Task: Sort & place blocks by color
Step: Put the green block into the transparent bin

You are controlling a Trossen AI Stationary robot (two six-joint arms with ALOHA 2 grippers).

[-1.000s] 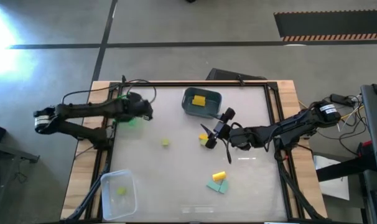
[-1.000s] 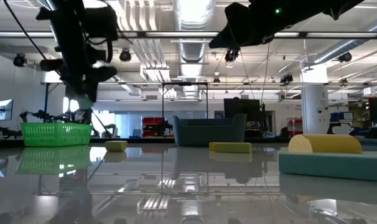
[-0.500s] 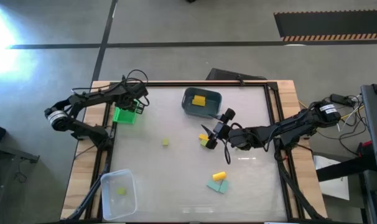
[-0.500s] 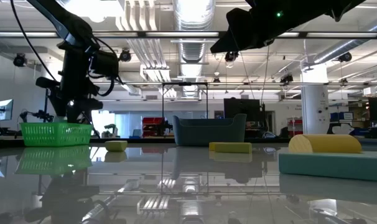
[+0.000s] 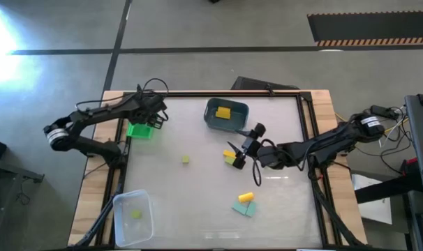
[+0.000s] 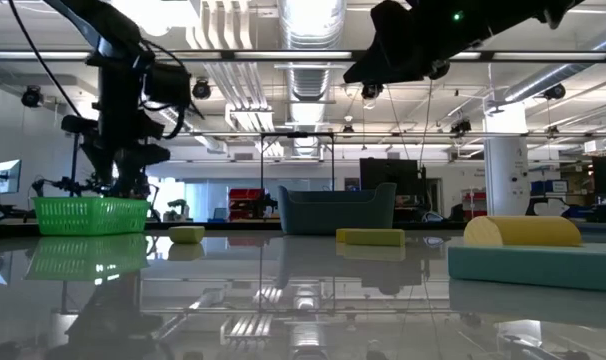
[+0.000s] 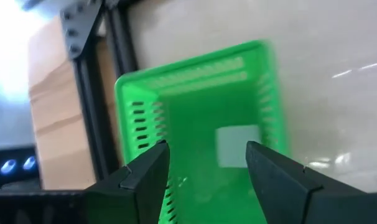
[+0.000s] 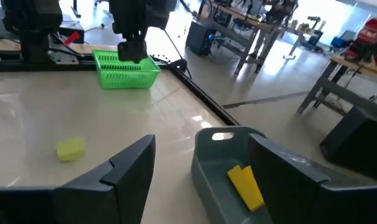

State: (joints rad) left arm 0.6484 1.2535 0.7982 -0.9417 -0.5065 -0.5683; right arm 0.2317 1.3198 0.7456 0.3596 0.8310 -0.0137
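Note:
My left gripper (image 5: pixel 154 118) is open above the bright green bin (image 5: pixel 138 130), at the table's far left; a pale block (image 7: pixel 237 146) lies in that bin. My right gripper (image 5: pixel 237 153) is open and empty, hovering above a yellow and lime block (image 5: pixel 229 159) at mid-table. A small lime block (image 5: pixel 186 160) lies left of it. A yellow round-topped block (image 5: pixel 246 197) rests against teal blocks (image 5: pixel 244 208) nearer the front edge. A yellow block (image 8: pixel 244 183) lies in the grey-blue bin (image 5: pixel 225 115).
A clear bin (image 5: pixel 132 217) at the near left holds a lime block (image 5: pixel 136 214). The black table frame (image 5: pixel 303 132) runs along the edges. Bare tabletop lies between the bins and along the front edge.
My left gripper has drawn back toward the table's far edge from right over the green bin, which now shows beside it; its arm has swung. My right gripper has stayed nearly still over the mid-table block.

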